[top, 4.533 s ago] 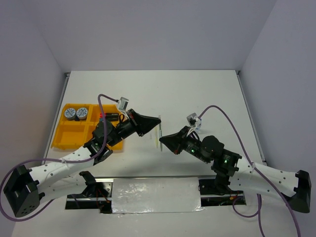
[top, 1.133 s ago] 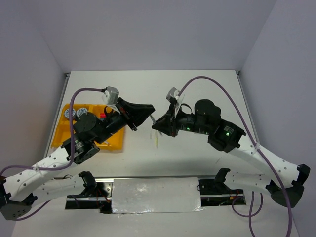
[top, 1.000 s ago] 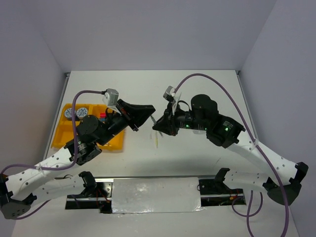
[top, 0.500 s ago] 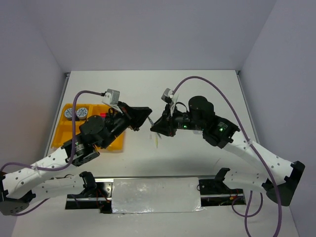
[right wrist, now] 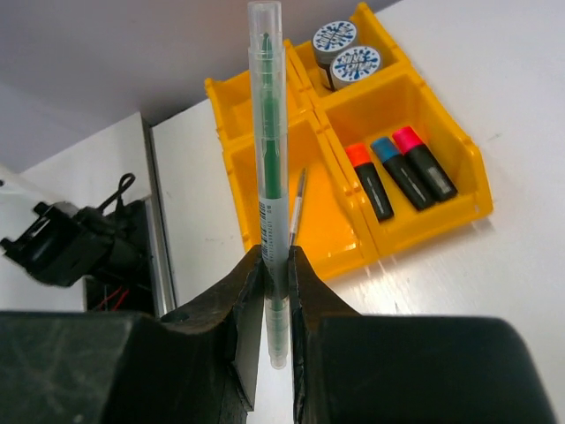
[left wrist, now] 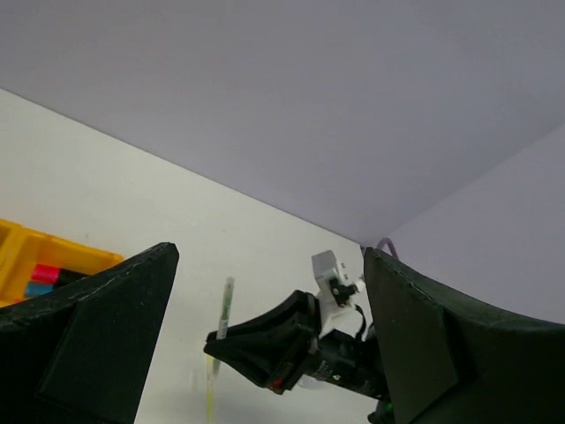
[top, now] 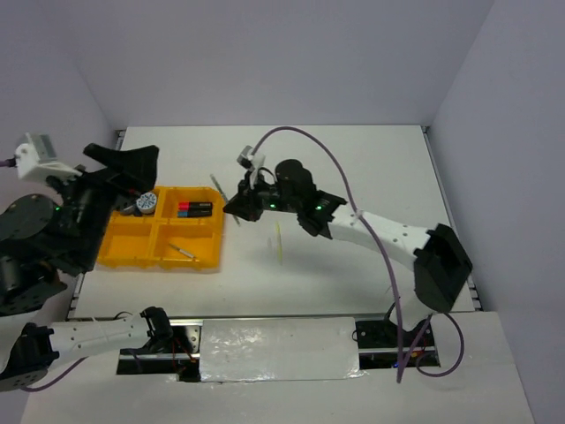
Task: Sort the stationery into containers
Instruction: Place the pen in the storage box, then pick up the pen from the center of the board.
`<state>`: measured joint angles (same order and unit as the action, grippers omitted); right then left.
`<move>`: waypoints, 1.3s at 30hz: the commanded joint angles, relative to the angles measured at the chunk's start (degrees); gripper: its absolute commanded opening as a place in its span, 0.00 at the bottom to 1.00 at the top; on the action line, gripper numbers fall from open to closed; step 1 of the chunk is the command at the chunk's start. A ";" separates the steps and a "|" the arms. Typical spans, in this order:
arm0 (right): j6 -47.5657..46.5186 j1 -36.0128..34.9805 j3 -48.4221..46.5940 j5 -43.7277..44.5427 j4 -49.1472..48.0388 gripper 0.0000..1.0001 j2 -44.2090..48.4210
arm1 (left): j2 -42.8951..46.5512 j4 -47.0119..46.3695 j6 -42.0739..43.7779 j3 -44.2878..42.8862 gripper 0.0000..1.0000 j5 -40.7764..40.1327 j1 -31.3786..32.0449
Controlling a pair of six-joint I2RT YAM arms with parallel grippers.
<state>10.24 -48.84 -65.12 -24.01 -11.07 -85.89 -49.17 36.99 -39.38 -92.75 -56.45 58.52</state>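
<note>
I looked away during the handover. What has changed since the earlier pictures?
The left pincer opened, let go of the clear pen and swung back far to the left. The right pincer, shut on that pen, carried it left towards the yellow tray. Tray, markers and the yellow pen on the table stayed put.

**Plastics, glossy and matt**

Between the jaws, the pen (right wrist: 267, 132) has a clear, smooth plastic barrel over a green core. Beyond the jaw tips, the tray (right wrist: 404, 232) is glossy yellow-orange plastic and its markers (right wrist: 402, 172) have shiny black bodies. The right gripper (right wrist: 270, 261) has matt black fingers (right wrist: 212, 336).
</note>
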 commanded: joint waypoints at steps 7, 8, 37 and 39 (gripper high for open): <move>-4.53 -9.42 -26.09 8.88 11.24 0.02 -24.75 | 8.91 0.54 2.55 13.72 0.99 3.08 -0.16; -4.79 -10.04 -28.11 9.85 12.20 0.03 -26.25 | 9.61 -0.16 2.64 15.48 1.00 5.10 -0.16; 20.86 -6.46 -3.25 48.51 31.74 0.64 -3.50 | 4.80 4.67 3.51 25.41 0.99 9.23 -0.25; 22.98 -5.13 -3.26 50.46 36.36 0.63 -4.37 | 3.56 3.36 4.13 27.70 0.99 10.65 -0.25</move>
<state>24.93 -55.13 -69.80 14.83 11.29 -87.90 -43.03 41.93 -37.36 -67.79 -48.51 58.39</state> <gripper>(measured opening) 0.637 0.993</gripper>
